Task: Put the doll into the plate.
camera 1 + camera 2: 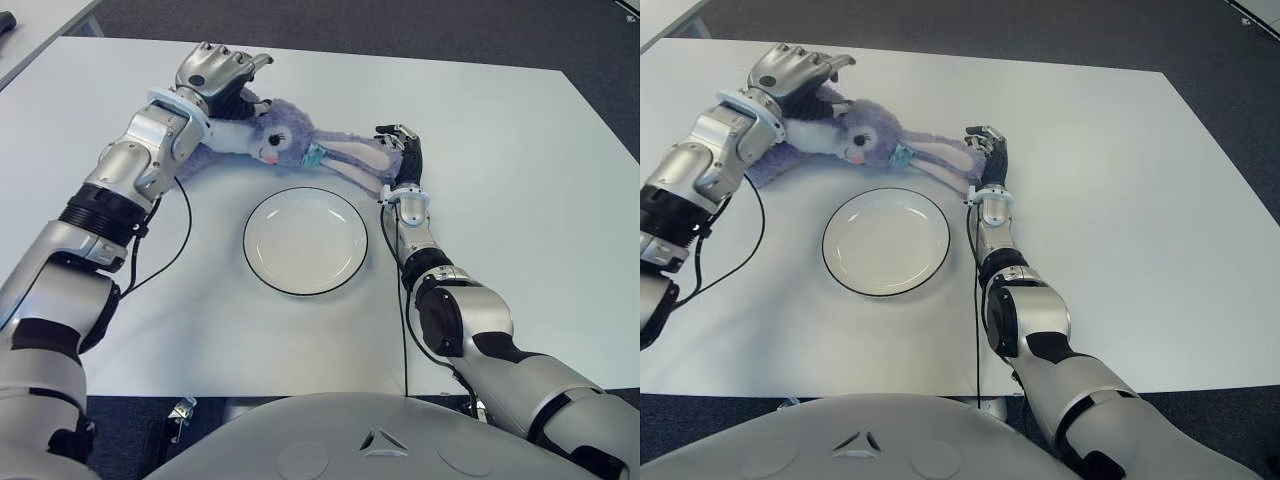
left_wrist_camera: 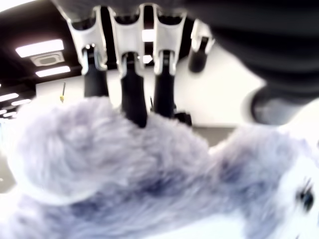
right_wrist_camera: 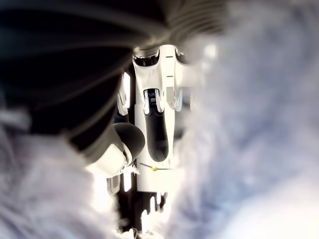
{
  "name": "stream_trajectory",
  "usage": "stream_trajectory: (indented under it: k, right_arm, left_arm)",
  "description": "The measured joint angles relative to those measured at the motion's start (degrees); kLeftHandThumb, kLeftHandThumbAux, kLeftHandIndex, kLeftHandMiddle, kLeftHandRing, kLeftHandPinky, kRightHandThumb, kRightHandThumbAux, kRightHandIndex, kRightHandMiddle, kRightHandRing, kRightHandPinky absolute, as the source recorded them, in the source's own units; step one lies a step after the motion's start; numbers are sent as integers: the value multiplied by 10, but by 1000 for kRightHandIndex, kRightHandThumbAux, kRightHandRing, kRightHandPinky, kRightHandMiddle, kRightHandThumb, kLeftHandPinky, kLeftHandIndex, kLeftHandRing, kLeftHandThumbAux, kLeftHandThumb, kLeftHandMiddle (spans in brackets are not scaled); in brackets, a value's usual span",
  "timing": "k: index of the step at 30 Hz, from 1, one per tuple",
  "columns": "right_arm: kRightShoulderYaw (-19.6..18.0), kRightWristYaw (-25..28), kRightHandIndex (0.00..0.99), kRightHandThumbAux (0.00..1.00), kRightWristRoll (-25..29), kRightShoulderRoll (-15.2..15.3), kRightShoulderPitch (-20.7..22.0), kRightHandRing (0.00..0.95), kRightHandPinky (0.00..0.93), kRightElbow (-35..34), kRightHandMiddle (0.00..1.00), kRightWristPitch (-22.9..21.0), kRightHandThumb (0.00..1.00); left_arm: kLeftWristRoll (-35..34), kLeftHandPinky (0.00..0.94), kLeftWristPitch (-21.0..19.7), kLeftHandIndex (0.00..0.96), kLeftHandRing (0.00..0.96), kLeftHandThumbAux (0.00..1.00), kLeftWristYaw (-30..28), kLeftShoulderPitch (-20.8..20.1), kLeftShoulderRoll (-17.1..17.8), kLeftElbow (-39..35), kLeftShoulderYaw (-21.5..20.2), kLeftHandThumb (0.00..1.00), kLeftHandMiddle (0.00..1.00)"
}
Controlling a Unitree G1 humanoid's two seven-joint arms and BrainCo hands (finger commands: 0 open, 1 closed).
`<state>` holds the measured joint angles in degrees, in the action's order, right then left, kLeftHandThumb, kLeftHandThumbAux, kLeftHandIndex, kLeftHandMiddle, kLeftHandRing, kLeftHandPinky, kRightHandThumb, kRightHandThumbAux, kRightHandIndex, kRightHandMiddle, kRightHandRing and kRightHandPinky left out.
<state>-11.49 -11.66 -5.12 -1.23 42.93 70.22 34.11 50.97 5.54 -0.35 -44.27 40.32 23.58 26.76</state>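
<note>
A purple plush rabbit doll [image 1: 285,140] lies on the white table [image 1: 510,190], just beyond the white plate [image 1: 305,245] with a dark rim. My left hand [image 1: 222,75] is over the doll's body at its left end, and in the left wrist view its fingers [image 2: 130,94] press into the fur [image 2: 124,169]. At the doll's long ears is my right hand [image 1: 400,150], to the right of the plate's far edge, curled around the ear tips. Fur [image 3: 259,124] surrounds its thumb and fingers [image 3: 157,134] in the right wrist view. Nothing lies in the plate.
Black cables run along both forearms, one looping over the table left of the plate [image 1: 185,230], the other beside its right edge [image 1: 402,300]. Dark floor lies past the table's far and right edges. A corner of another table [image 1: 30,25] shows at the far left.
</note>
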Motion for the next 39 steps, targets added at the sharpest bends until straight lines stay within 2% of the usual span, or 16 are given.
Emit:
stream_trajectory:
  k: [2, 5, 15, 23, 39]
  right_arm:
    - [0, 0, 414, 730, 0, 0, 0, 357, 294, 0, 347, 0, 719]
    - [0, 1, 414, 730, 0, 0, 0, 363, 300, 0, 347, 0, 720]
    - [0, 2, 414, 730, 0, -1, 0, 384, 304, 0, 345, 0, 723]
    - [0, 2, 414, 730, 0, -1, 0, 371, 300, 0, 345, 0, 722]
    - [-1, 2, 414, 730, 0, -1, 0, 402, 324, 0, 345, 0, 725]
  left_arm:
    - [9, 22, 5, 0, 16, 235, -6, -5, 4, 7, 7, 335, 6]
    - [19, 0, 9, 0, 0, 233, -15, -13, 6, 20, 14, 324, 0]
    - [37, 0, 15, 0, 0, 224, -45, -35, 8, 53, 32, 269, 0]
    - [40, 0, 31, 0, 0, 223, -46, -54, 7, 95, 42, 229, 0]
    - [40, 0, 49, 0, 0, 205, -11, -96, -11, 206, 62, 211, 0]
